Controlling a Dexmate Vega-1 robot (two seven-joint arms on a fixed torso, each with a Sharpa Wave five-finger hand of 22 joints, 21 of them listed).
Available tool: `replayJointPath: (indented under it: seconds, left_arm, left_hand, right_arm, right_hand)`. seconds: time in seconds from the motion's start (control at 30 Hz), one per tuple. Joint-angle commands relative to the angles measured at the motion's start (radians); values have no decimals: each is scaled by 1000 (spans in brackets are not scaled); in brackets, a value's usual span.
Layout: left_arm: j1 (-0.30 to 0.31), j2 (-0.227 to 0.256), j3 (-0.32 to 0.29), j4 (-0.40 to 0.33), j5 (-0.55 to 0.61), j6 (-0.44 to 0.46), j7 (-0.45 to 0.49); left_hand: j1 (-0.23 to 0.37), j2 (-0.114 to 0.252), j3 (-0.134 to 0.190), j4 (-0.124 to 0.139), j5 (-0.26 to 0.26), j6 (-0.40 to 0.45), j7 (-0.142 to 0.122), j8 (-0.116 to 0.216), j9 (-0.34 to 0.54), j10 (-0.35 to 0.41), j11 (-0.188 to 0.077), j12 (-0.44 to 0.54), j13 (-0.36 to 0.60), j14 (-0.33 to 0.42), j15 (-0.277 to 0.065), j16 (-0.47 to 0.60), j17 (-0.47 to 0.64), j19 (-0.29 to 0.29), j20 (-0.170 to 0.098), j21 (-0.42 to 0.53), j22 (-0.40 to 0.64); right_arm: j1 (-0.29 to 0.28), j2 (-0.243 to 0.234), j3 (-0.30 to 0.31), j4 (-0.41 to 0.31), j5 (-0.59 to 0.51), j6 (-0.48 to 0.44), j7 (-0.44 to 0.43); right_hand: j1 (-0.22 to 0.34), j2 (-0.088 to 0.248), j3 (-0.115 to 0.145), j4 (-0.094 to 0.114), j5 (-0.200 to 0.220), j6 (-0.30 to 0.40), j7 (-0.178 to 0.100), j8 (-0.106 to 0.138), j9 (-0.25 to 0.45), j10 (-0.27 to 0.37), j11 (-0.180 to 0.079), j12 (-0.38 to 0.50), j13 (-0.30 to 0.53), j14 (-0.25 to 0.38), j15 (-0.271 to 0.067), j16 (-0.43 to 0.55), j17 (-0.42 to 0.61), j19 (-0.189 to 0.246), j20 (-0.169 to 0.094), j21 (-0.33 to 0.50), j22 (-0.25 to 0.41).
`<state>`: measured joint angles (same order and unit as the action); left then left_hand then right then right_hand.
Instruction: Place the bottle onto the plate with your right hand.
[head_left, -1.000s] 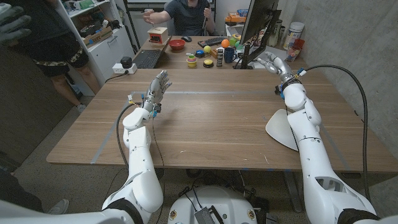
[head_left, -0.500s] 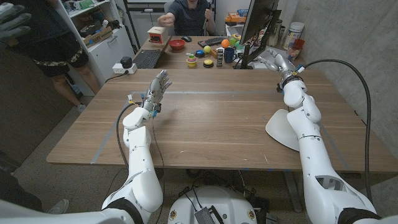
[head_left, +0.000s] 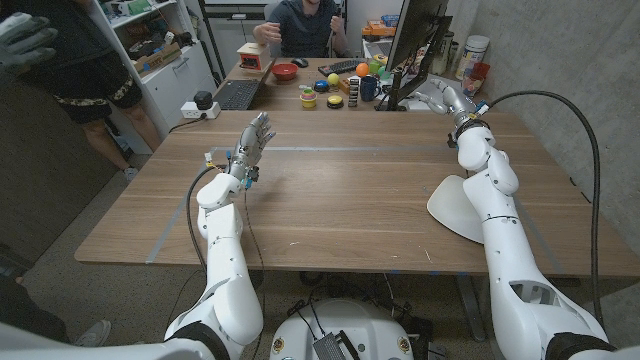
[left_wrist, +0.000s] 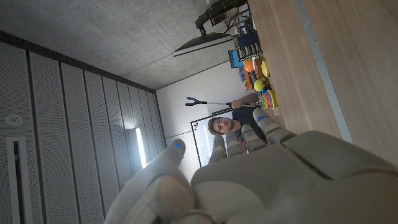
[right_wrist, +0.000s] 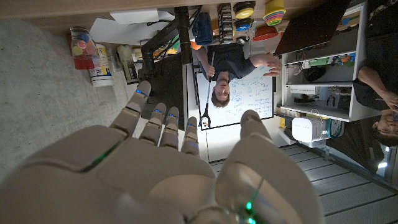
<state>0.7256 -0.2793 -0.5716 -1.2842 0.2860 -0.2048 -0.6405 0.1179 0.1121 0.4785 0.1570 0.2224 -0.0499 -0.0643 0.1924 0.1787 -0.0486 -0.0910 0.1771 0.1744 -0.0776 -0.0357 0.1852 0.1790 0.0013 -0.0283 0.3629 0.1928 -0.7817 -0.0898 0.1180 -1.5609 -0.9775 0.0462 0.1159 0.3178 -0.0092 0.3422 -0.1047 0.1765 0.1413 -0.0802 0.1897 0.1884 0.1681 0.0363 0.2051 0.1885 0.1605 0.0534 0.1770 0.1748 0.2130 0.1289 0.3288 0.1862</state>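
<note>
Head view: your right hand is raised at the far right corner of the wooden table, fingers apart and holding nothing. It reaches toward the clutter behind the far edge, by the black monitor. The white plate lies near the right edge, partly hidden by your right forearm, with nothing on it. Your left hand stands upright over the left half of the table, fingers spread, also holding nothing. A tall white container stands behind the far right corner, apparently on another surface; I judge this may be the bottle, but I cannot tell for sure. Task status: nothing done yet. Grasp, carry and placing on the plate are all left.

Left wrist view: you see the palm of the left hand, fingers extended, nothing between them. Beyond it sit the table's far edge, small coloured toys and a seated person. This adds no bottle and no plate.

Right wrist view: the right hand has its fingers splayed and clamps on nothing. Beyond the fingertips stand a clear jar with coloured contents and a white labelled container, well apart from the hand. The head view resolves these two much less clearly.
</note>
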Motion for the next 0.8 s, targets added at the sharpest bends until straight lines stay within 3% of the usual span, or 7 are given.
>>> replayJointPath:
  seconds: [0.03,0.13,0.33,0.57,0.67,0.8]
  left_arm:
    - [17,-7,4,-26,-5,12,-6]
    - [18,-8,4,-28,-5,12,-5]
    - [19,-7,7,-28,-3,11,-2]
    - [20,-7,11,-26,-3,9,-4]
    - [20,-7,11,-26,-5,7,-6]
    - [23,-9,12,-32,-3,8,-3]
  left_hand:
    - [-3,14,0,1,5,-1,-10,4,5,-5,-7,7,5,-5,-29,5,5,0,-14,1,2]
    - [-3,14,0,1,5,-1,-10,4,5,-5,-7,7,5,-5,-29,5,5,0,-14,1,2]
    - [-3,14,0,1,5,-1,-10,5,5,-5,-7,7,5,-5,-27,5,5,1,-15,1,2]
    - [-3,14,-1,1,5,-1,-10,5,5,-5,-7,7,5,-5,-28,5,5,1,-14,1,2]
    - [-3,14,-1,1,6,-2,-11,4,5,-5,-7,7,5,-5,-27,5,5,1,-14,1,2]
    - [-4,13,-1,1,6,-3,-11,4,5,-5,-8,7,5,-5,-28,5,5,1,-15,1,2]
  right_arm:
    - [20,52,70,24,154,-17,97]
    - [19,55,81,38,169,-21,83]
    - [7,55,87,40,163,-20,28]
    - [2,49,87,34,149,-38,4]
    - [0,48,89,34,146,-41,-7]
    - [2,49,94,37,151,-58,0]
  right_hand:
    - [-7,-2,-7,2,9,8,17,6,3,7,-6,7,3,0,0,5,3,13,13,0,2]
    - [-9,-2,-13,3,10,-4,50,2,4,13,-2,10,3,9,2,8,3,22,7,0,2]
    - [-5,-7,-21,-2,12,-47,88,-9,4,-12,10,2,3,-5,14,2,2,20,-14,-8,2]
    - [4,-16,-30,-9,15,-63,100,-5,4,-35,12,-3,3,-39,20,-5,1,-24,-40,-35,1]
    - [8,-22,-37,-13,16,-66,102,-2,4,-40,16,-2,3,-58,24,-5,1,-69,-62,-58,1]
    - [10,-24,-39,-14,17,-67,106,-1,4,-49,15,-4,3,-67,26,-6,1,-81,-60,-64,1]
